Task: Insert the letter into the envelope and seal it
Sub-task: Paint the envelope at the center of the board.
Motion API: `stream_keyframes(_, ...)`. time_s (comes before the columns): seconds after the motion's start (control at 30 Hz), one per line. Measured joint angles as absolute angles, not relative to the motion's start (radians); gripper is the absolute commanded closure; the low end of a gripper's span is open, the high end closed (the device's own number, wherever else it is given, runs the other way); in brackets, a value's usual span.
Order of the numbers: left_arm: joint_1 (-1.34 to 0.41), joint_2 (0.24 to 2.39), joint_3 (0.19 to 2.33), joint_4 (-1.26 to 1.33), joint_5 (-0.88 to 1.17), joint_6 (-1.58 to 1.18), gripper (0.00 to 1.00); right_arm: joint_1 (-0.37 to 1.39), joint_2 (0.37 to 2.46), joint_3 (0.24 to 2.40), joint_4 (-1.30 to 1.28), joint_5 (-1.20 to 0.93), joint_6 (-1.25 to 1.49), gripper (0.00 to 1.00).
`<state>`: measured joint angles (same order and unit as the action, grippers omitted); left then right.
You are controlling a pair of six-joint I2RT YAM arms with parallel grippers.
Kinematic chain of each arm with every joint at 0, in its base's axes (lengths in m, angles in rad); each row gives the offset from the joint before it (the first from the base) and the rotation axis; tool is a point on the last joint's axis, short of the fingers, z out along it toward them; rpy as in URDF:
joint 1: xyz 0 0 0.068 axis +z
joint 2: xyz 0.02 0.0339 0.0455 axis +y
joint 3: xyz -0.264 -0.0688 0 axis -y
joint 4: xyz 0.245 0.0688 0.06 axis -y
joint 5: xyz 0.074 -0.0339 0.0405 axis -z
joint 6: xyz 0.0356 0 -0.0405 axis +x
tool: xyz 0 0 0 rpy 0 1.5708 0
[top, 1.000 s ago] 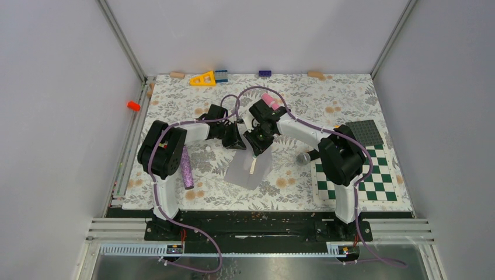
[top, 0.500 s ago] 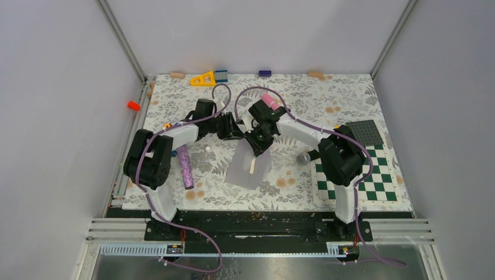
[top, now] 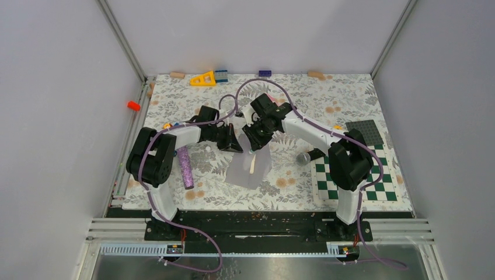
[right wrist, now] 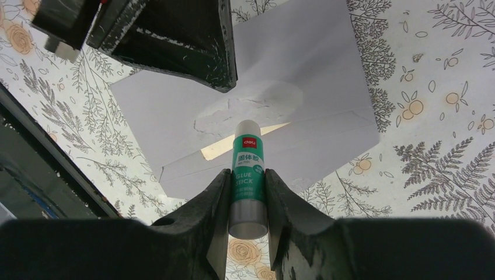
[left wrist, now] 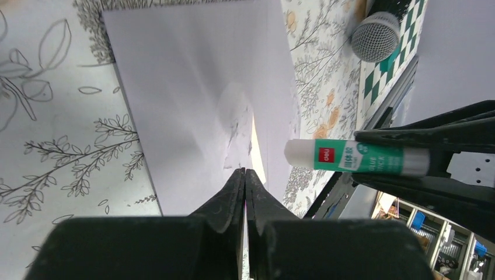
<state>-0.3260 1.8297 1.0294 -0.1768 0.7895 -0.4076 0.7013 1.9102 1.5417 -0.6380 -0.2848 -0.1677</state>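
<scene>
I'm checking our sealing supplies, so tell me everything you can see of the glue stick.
The glue stick is a small cylinder, plastic by the look of it, with a white front end, a green label printed GLUE STICK under a red logo, and a greyish base. The right end effector is shut on its labelled middle, one finger on each side. Its white end points at a wrinkled patch on the pale envelope; whether it touches the paper cannot be told.
</scene>
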Motion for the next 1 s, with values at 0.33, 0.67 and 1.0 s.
stream_keyframes(0.33, -0.356, 1.901, 1.03, -0.277, 0.741, -0.361, 1.0, 0.701, 1.95, 1.542, -0.641, -0.309, -0.147, 1.0)
stream_keyframes(0.67, -0.361, 1.922, 1.058, -0.316, 0.719, -0.378, 1.0, 0.701, 1.967, 1.542, -0.643, -0.335, -0.128, 1.0)
stream_keyframes(1.0, -0.362, 1.929, 1.065, -0.321, 0.717, -0.408, 1.0, 0.717, 2.011, 1.542, -0.641, -0.353, -0.116, 1.0)
